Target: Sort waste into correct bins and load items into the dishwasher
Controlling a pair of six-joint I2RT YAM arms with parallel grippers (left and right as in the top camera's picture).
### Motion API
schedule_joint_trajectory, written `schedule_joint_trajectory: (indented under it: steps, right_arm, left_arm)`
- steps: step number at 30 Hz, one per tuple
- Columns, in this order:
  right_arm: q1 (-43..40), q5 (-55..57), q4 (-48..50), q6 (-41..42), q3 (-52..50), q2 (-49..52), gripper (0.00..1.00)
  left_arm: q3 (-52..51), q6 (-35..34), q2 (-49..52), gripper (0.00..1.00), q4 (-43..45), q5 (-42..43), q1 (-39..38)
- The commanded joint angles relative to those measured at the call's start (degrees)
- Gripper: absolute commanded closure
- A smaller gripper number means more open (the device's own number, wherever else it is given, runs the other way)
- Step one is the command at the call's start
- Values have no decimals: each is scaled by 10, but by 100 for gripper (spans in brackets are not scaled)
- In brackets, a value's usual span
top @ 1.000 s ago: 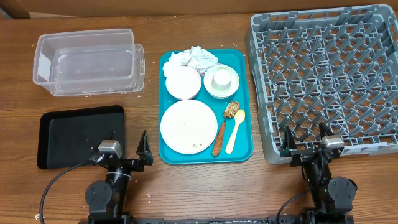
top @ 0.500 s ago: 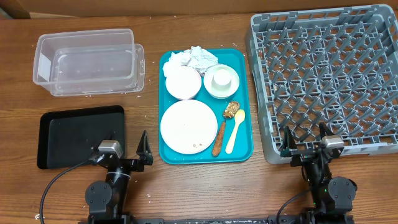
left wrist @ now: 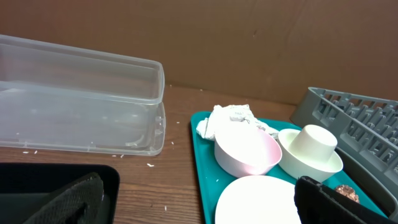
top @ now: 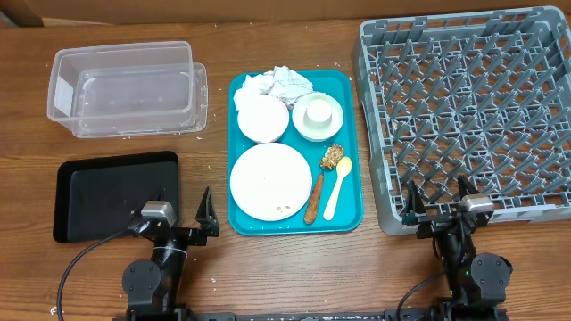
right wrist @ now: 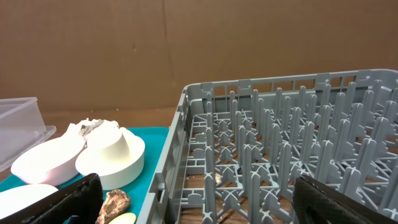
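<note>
On the teal tray (top: 350, 143) lie crumpled white napkins (top: 284, 82), a pale pink bowl (top: 261, 118), a white cup upside down on a second bowl (top: 318, 116), a round plate (top: 269, 181), a brown stick (top: 314, 198), a brown crumbly lump (top: 333, 157) and a pale yellow spoon (top: 335, 190). The clear tub (top: 125, 87) and black tray (top: 114, 194) sit to the left, the grey dish rack (top: 473, 111) to the right. My left gripper (top: 183, 214) is open and empty beside the black tray. My right gripper (top: 437, 203) is open and empty at the rack's near edge.
Loose rice grains are scattered on the wood near the tub (left wrist: 149, 165). A brown cardboard wall (left wrist: 249, 37) stands behind the table. In the wrist views the bowl (left wrist: 245, 151), the cup (right wrist: 112, 149) and the rack (right wrist: 280, 143) lie just ahead.
</note>
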Motion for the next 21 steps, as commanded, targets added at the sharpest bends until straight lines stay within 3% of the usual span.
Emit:
schedule_joint_trajectory:
  steps: [1,16,18,21]
  right_arm:
    - [0,6,2,0,-6,-5,0]
    - [0,6,2,0,-6,-5,0]
    - [0,6,2,0,-6,-5,0]
    - [0,6,2,0,-6,-5,0]
  left_arm:
    - [-2,9,-4,0,-2,-10,-3]
    - [-2,9,-4,0,2,-10,-3]
    - [-2,-35,-4,0,9,36,-3]
    - [-2,-168,-4,0,10,149,-3]
